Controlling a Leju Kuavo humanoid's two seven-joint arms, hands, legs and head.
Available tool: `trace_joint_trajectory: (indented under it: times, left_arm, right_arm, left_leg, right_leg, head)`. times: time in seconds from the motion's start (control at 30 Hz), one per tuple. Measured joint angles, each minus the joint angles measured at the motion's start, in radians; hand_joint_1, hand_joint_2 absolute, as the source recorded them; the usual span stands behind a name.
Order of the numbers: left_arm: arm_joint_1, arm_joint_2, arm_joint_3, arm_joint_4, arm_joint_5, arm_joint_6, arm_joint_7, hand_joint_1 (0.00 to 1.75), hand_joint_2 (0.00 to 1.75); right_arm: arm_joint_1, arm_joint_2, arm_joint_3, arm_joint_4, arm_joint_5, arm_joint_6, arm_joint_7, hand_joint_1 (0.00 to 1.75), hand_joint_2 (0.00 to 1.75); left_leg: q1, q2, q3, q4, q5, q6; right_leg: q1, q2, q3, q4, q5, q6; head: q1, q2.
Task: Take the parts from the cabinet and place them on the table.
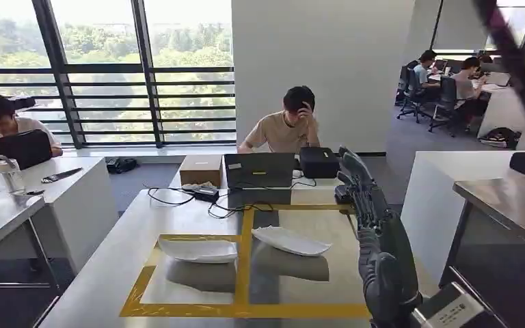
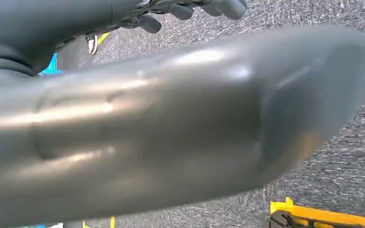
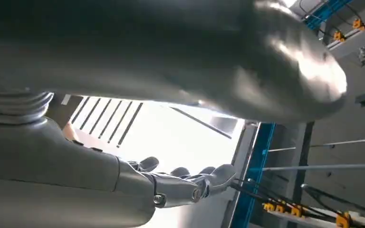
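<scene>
Two white curved shell parts lie on the grey table [image 1: 109,273], inside fields marked with yellow tape. One part [image 1: 198,249] sits in the left field and the other part [image 1: 290,240] in the right field. My right hand [image 1: 366,198] is raised over the table's right edge, just right of the second part, with its fingers stretched forward. In the right wrist view the right hand [image 3: 185,183] has straight fingers and holds nothing. My left hand [image 2: 190,9] hangs over grey carpet, its fingers loose and with nothing in them.
A laptop [image 1: 260,169], a cardboard box [image 1: 200,169], a black box [image 1: 318,162] and cables [image 1: 198,198] crowd the table's far end, where a person sits. A steel-topped cabinet [image 1: 506,201] stands at my right. Another desk [image 1: 14,198] with a seated person is on the left.
</scene>
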Motion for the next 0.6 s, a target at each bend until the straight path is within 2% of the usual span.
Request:
trace_joint_trajectory:
  times: [0.07, 0.1, 0.13, 0.17, 0.2, 0.23, 0.27, 0.3, 0.33, 0.37, 0.4, 0.43, 0.47, 0.5, 0.57, 0.6]
  left_arm:
    - [0.001, -0.001, 0.000, 0.000, 0.000, 0.000, 0.002, 0.00, 0.00]
    - [0.002, 0.002, 0.000, 0.000, 0.000, 0.000, 0.002, 0.00, 0.00]
    - [0.003, 0.002, 0.000, 0.000, -0.001, 0.000, 0.002, 0.00, 0.00]
    - [0.004, 0.000, 0.000, 0.001, -0.001, 0.000, 0.005, 0.00, 0.00]
    - [0.003, 0.000, 0.000, 0.001, -0.001, 0.000, 0.005, 0.00, 0.00]
    - [0.003, 0.000, 0.000, 0.001, -0.001, 0.000, 0.005, 0.00, 0.00]
    - [0.004, 0.000, 0.000, 0.001, -0.002, 0.000, 0.005, 0.00, 0.00]
    - [0.004, 0.000, 0.000, 0.001, -0.002, 0.000, 0.005, 0.00, 0.00]
    - [0.003, 0.000, 0.000, 0.000, -0.002, 0.000, 0.005, 0.00, 0.00]
    - [0.003, 0.001, 0.000, 0.000, -0.002, 0.000, 0.005, 0.00, 0.00]
    - [0.003, 0.002, 0.000, 0.000, -0.001, 0.000, 0.004, 0.00, 0.00]
    - [0.002, 0.001, 0.000, 0.000, -0.001, 0.000, 0.003, 0.00, 0.00]
    - [0.002, 0.000, 0.000, 0.000, 0.001, 0.001, 0.000, 0.00, 0.00]
    - [0.004, 0.000, 0.000, 0.000, 0.002, 0.001, -0.002, 0.00, 0.00]
    - [0.011, 0.000, 0.000, 0.000, 0.012, 0.002, -0.007, 0.00, 0.00]
    - [0.017, 0.000, 0.000, 0.001, 0.016, 0.002, -0.010, 0.00, 0.00]
  right_arm:
    - [-0.001, 0.000, 0.000, 0.000, 0.000, 0.000, 0.006, 0.00, 0.00]
    - [-0.002, 0.000, 0.000, 0.002, 0.001, 0.000, 0.006, 0.00, 0.00]
    - [-0.002, 0.000, 0.002, 0.002, 0.001, 0.000, 0.008, 0.00, 0.00]
    - [-0.002, 0.000, 0.003, 0.003, 0.001, 0.000, 0.008, 0.00, 0.00]
    - [-0.002, 0.000, 0.003, 0.003, 0.001, 0.000, 0.008, 0.00, 0.00]
    - [-0.001, 0.000, 0.004, 0.005, 0.001, 0.000, 0.008, 0.00, 0.00]
    - [0.000, 0.000, 0.004, 0.006, 0.001, 0.000, 0.008, 0.00, 0.00]
    - [0.001, 0.000, 0.005, 0.008, 0.003, 0.000, 0.008, 0.00, 0.00]
    - [0.002, 0.000, 0.005, 0.011, 0.006, -0.001, 0.010, 0.00, 0.00]
    - [0.003, -0.001, 0.005, 0.016, 0.011, -0.007, 0.011, 0.00, 0.00]
    - [0.003, -0.003, 0.005, 0.023, 0.014, -0.011, 0.011, 0.00, 0.00]
    - [0.004, -0.005, 0.005, 0.032, 0.019, -0.018, 0.011, 0.00, 0.00]
    - [0.007, -0.007, 0.005, 0.039, 0.021, -0.024, 0.008, 0.00, 0.00]
    - [0.014, -0.011, 0.005, 0.054, 0.024, -0.036, 0.005, 0.00, 0.00]
    - [0.046, -0.024, 0.002, 0.091, 0.033, -0.062, 0.003, 0.00, 0.00]
    - [0.074, -0.032, -0.005, 0.110, 0.032, -0.074, 0.002, 0.00, 0.00]
  left_leg:
    - [0.004, 0.000, -0.003, -0.009, 0.019, -0.013]
    - [0.002, -0.002, -0.009, -0.007, 0.023, -0.017]
    - [0.004, -0.008, -0.024, 0.009, -0.014, -0.024]
    - [0.006, -0.009, -0.034, 0.051, -0.070, -0.030]
    - [0.011, -0.009, -0.053, 0.128, -0.137, -0.038]
    - [0.015, -0.008, -0.068, 0.203, -0.180, -0.044]
    - [0.017, -0.008, -0.075, 0.259, -0.196, -0.050]
    - [0.020, -0.008, -0.069, 0.284, -0.183, -0.054]
    - [0.024, -0.008, -0.043, 0.269, -0.148, -0.056]
    - [0.027, -0.008, -0.004, 0.223, -0.111, -0.058]
    - [0.031, -0.008, 0.057, 0.143, -0.087, -0.060]
    - [0.034, -0.009, 0.121, 0.043, -0.114, -0.064]
    - [0.026, -0.014, 0.163, -0.014, -0.141, -0.059]
    - [0.023, -0.017, 0.152, -0.008, -0.135, -0.043]
    - [0.018, -0.017, 0.144, -0.008, -0.128, -0.027]
    - [0.021, -0.015, 0.131, -0.015, -0.117, -0.013]
  right_leg:
    - [0.003, 0.000, -0.008, -0.003, 0.011, -0.013]
    - [-0.010, -0.004, -0.017, -0.016, 0.029, -0.021]
    - [-0.011, -0.005, -0.026, -0.020, 0.041, -0.026]
    - [-0.012, -0.006, -0.036, -0.021, 0.051, -0.033]
    - [-0.011, -0.006, -0.051, -0.021, 0.064, -0.033]
    - [-0.011, -0.006, -0.064, -0.020, 0.074, -0.032]
    - [-0.011, -0.007, -0.078, -0.018, 0.084, -0.030]
    - [-0.012, -0.008, -0.087, -0.017, 0.094, -0.027]
    - [-0.013, -0.009, -0.103, -0.015, 0.104, -0.024]
    - [-0.015, -0.009, -0.117, -0.012, 0.114, -0.019]
    - [-0.017, -0.009, -0.129, -0.008, 0.123, -0.014]
    - [-0.017, -0.009, -0.138, -0.002, 0.130, -0.006]
    - [-0.015, -0.008, -0.146, -0.001, 0.136, 0.001]
    - [-0.012, -0.010, -0.144, -0.004, 0.147, 0.009]
    - [-0.014, -0.010, -0.145, -0.011, 0.164, 0.022]
    - [-0.016, -0.010, -0.148, -0.013, 0.169, 0.029]
  head:
    - [0.002, 0.000]
    - [0.002, 0.000]
    - [-0.001, 0.000]
    - [-0.003, 0.000]
    - [-0.005, 0.000]
    - [-0.005, 0.000]
    - [-0.006, 0.000]
    - [-0.006, 0.000]
    - [-0.006, 0.000]
    - [-0.007, 0.000]
    - [-0.007, 0.000]
    - [-0.008, 0.000]
    - [-0.010, 0.000]
    - [-0.007, 0.000]
    - [-0.006, 0.000]
    - [-0.006, 0.000]
